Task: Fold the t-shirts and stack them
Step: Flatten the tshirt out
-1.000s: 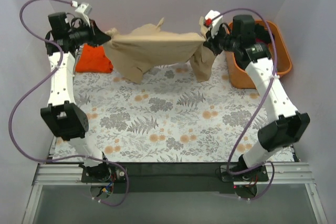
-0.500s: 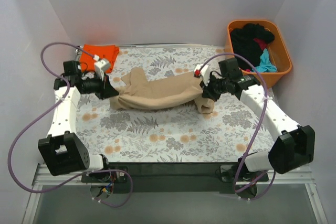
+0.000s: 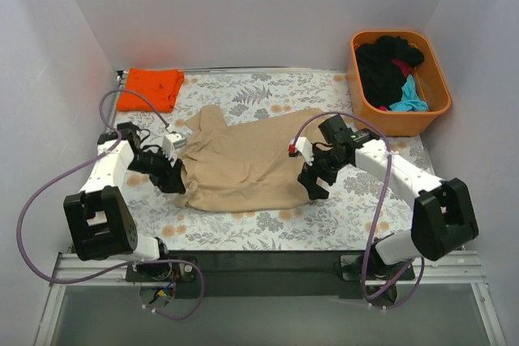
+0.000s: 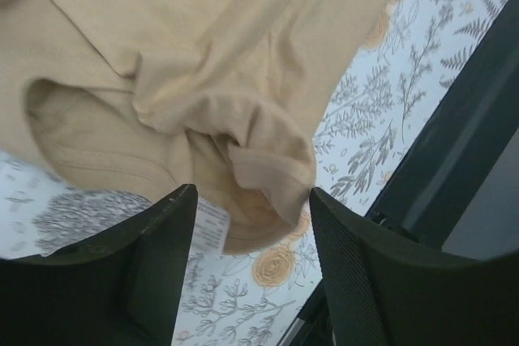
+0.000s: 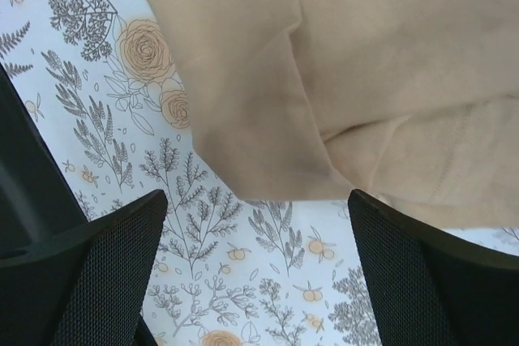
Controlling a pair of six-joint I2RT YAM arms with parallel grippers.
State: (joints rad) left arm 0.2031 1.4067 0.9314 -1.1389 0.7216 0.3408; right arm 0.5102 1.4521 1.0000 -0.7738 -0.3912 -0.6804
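Note:
A tan t-shirt (image 3: 243,164) lies spread on the floral table, wrinkled at its near edge. My left gripper (image 3: 174,177) sits low at its near left corner, jaws open. In the left wrist view the tan t-shirt's hem (image 4: 243,160) and a white label (image 4: 209,224) lie loose between the left gripper's (image 4: 253,232) fingers. My right gripper (image 3: 315,185) is at the near right corner, open wide. In the right wrist view the tan t-shirt's edge (image 5: 365,62) ends just beyond the right gripper (image 5: 258,208). A folded orange t-shirt (image 3: 151,88) rests at the back left.
An orange plastic tub (image 3: 381,123) stands at the back right, holding black (image 3: 381,66), teal (image 3: 409,96) and red (image 3: 401,65) t-shirts. White walls close in the back and both sides. The table's dark front edge (image 3: 259,258) runs just behind the arm bases.
Both arms came down and toward the near side, laying the tan t-shirt flat on the table. Both grippers then opened and let the cloth go.

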